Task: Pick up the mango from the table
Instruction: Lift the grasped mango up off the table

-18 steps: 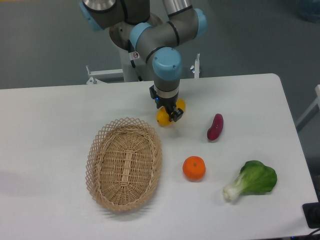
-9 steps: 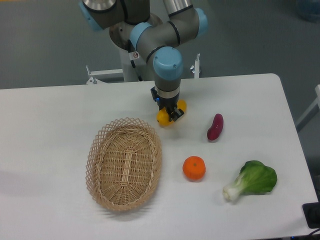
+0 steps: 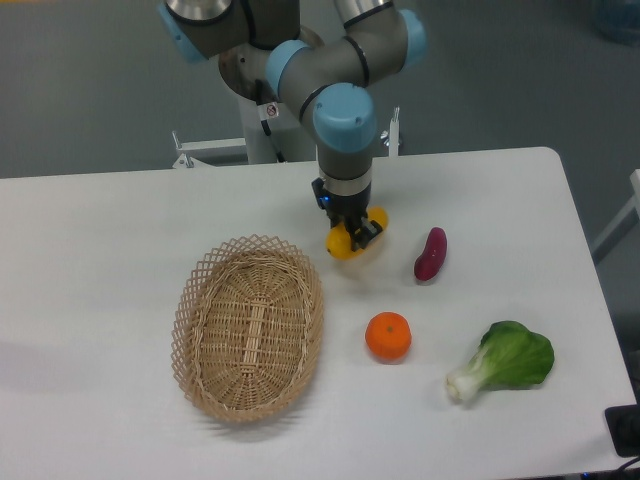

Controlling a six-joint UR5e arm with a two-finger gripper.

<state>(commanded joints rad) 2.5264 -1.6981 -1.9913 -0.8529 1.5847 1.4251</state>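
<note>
With jaws clamped across its middle for balance, gripper [image 3: 355,232] is holding mango [image 3: 345,244] at frame centre, above table [image 3: 110,240].

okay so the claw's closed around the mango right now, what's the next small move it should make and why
Probably a short straight lift. The claw looks shut on the mango, with yellow showing on both sides of the fingers, and the fruit sits low over the table. Rising clears it from the basket rim and the sweet potato nearby.
</note>
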